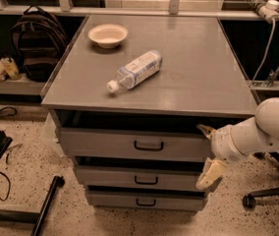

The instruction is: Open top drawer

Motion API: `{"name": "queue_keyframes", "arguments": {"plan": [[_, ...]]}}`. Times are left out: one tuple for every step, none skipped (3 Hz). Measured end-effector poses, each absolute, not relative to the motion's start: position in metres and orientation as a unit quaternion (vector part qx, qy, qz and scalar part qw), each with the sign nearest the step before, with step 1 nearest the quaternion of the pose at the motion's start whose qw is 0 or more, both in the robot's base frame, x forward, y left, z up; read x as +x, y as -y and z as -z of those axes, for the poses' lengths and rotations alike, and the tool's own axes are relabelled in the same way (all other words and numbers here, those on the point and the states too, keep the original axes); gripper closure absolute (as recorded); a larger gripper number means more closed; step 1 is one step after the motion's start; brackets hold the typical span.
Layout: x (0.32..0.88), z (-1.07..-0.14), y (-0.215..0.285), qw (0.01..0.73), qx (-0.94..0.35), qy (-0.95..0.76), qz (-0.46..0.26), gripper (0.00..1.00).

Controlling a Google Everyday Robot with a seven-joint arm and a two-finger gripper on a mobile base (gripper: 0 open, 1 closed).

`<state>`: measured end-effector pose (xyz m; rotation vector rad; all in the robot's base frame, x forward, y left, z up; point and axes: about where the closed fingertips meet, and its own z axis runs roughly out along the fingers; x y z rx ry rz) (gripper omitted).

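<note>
Observed: the top drawer (pixel 95 142) sits directly under the near edge of the tabletop (pixel 203 68), with a dark gap between its front and that edge. It is the widest of the three fronts. Its black loop handle (pixel 148 146) is at the centre of the front, below the middle of the near edge. I judge the drawer partly open; the task is not yet done.

My hand (pixel 208 151) is below the near right corner of the tabletop, level with the right end of the top drawer's front. It is well apart from the handle and holds nothing. The fingers (pixel 211 173) are spread, one high by the drawer's upper edge and one low by the middle drawer (pixel 105 177). I judge this spread to be a ready posture: the upper finger is free to hook over the front's top edge.

The hand comes in from the right side, so my arm (pixel 272 129) stays clear of the drawer's path outward.

On the tabletop, a plastic bottle (pixel 135 70) lies on its side near the centre, cap toward the near left corner. A bowl (pixel 108 35) stands near the far left corner. Both are well back from the near edge and should not interfere. The bottle, being round, could roll if the cabinet is jerked.

Next required: stay at the drawer's right end, hook the upper finger over the front's top edge, pull straight out.
</note>
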<state>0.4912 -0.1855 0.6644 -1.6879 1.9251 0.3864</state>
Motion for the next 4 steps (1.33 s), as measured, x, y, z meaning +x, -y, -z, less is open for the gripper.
{"name": "queue_keyframes", "arguments": {"plan": [[0.477,-0.664,0.183,0.233,-0.631,-0.722,-0.164,0.00],[0.460,-0.668,0.181,0.195,-0.633,-0.726,-0.184,0.00],[0.439,-0.681,0.179,0.159,-0.638,-0.724,-0.207,0.00],[0.415,-0.697,0.173,0.128,-0.645,-0.715,-0.237,0.00]]}}
